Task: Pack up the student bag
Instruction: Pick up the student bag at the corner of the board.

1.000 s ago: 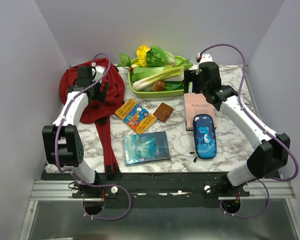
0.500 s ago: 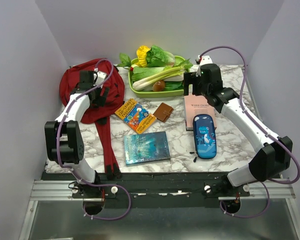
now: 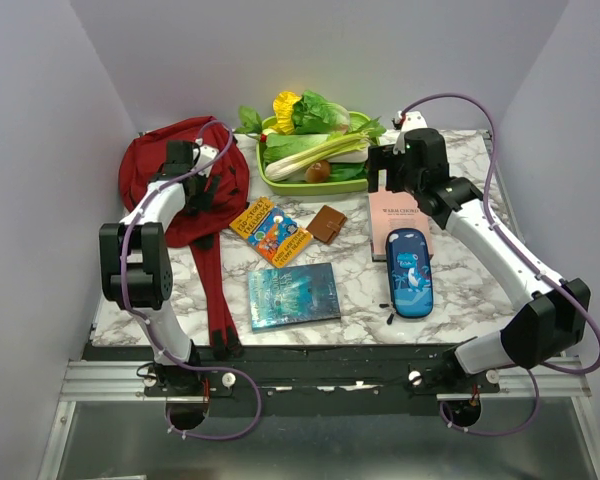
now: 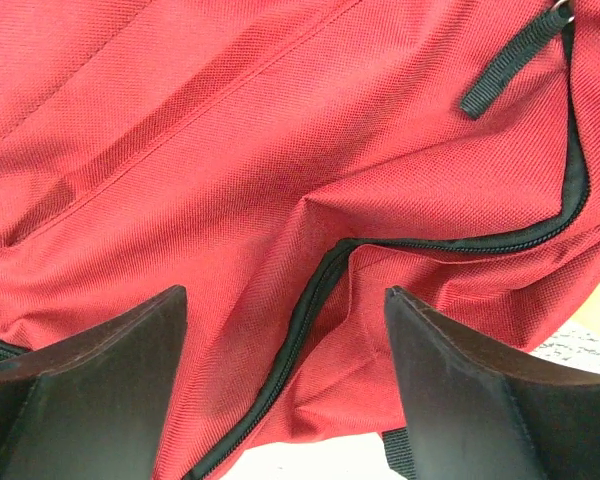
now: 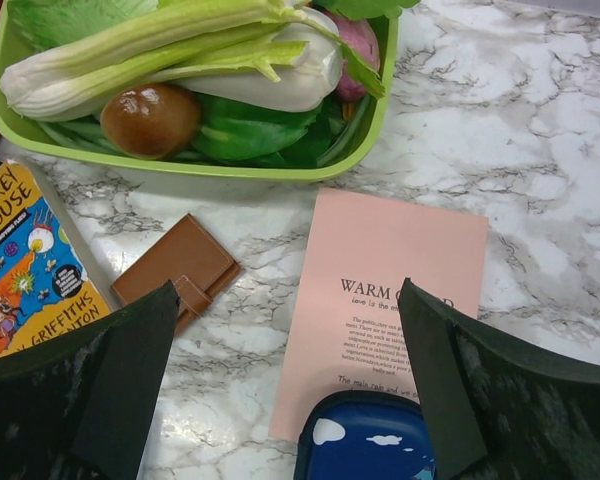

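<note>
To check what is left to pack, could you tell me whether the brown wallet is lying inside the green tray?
No, the brown wallet lies on the marble table just outside the green tray.

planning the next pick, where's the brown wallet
In the top view the wallet lies mid-table, between the orange book on its left and the pink book, just in front of the green tray.

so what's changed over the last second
The left arm pulled its elbow in toward the student bag, and the left tool came down lower over it, open, gripping nothing. The right arm barely shifted; the right tool hovers open over the pink booklet. The orange book, blue book, wallet, pencil case and vegetable tray stayed put.
</note>
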You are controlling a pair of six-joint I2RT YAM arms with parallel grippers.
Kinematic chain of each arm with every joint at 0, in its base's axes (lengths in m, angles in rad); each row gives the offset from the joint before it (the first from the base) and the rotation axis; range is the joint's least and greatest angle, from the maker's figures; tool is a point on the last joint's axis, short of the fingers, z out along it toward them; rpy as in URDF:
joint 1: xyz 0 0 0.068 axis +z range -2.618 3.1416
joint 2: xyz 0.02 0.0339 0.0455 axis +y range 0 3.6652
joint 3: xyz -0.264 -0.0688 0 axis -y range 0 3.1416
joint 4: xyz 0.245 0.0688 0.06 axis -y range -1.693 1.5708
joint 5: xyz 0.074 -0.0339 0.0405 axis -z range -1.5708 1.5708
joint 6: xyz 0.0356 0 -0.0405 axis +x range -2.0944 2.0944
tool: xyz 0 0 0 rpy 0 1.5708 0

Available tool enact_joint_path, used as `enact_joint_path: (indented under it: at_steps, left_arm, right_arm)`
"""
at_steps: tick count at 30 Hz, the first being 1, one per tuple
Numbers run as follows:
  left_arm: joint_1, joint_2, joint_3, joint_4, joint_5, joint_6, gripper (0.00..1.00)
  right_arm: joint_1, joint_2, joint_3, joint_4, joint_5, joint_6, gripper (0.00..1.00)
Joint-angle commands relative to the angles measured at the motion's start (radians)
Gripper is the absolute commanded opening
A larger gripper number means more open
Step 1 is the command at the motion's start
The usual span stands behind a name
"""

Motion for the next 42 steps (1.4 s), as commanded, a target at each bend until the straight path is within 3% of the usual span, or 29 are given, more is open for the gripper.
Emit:
enact_joint_path:
  at_steps: [1,6,10,12,15,16,20,32,37,42]
  left_arm:
    - [0.005,0.031,0.016,0.007,-0.028,0.032,0.77]
    - [0.007,0.073,0.039,-0.026,-0.055,0.023,0.62]
    - [0.005,0.077,0.038,-0.021,-0.067,0.023,0.39]
    - [0.007,0.080,0.036,-0.009,-0.079,0.023,0.37]
    - [0.005,0.079,0.023,0.008,-0.099,0.031,0.23]
    - [0.005,0.079,0.023,0.010,-0.107,0.031,0.14]
    - [0.007,0.047,0.064,-0.035,-0.069,0.015,0.03]
    - [0.016,-0.156,0.397,-0.277,0.183,-0.083,0.00]
    - [0.018,-0.242,0.377,-0.400,0.422,0.006,0.00]
    - [-0.005,-0.294,0.348,-0.666,0.655,0.202,0.00]
  right_arm:
    - [0.006,-0.025,0.008,-0.015,-0.008,-0.020,1.00]
    - [0.006,-0.023,0.023,-0.024,-0.025,-0.020,1.00]
    - [0.006,-0.023,0.031,-0.024,-0.028,-0.016,1.00]
    - [0.006,-0.023,0.032,-0.024,-0.029,-0.016,0.99]
    - [0.006,-0.026,0.029,-0.021,-0.037,-0.014,0.98]
    - [0.006,-0.026,0.028,-0.021,-0.036,-0.013,0.98]
    - [0.005,-0.034,0.018,-0.012,-0.048,-0.007,0.96]
    - [0.006,-0.052,-0.034,0.042,-0.117,0.007,0.94]
    - [0.006,-0.065,-0.066,0.074,-0.146,0.003,0.93]
    - [0.006,-0.069,-0.090,0.080,-0.180,0.001,0.92]
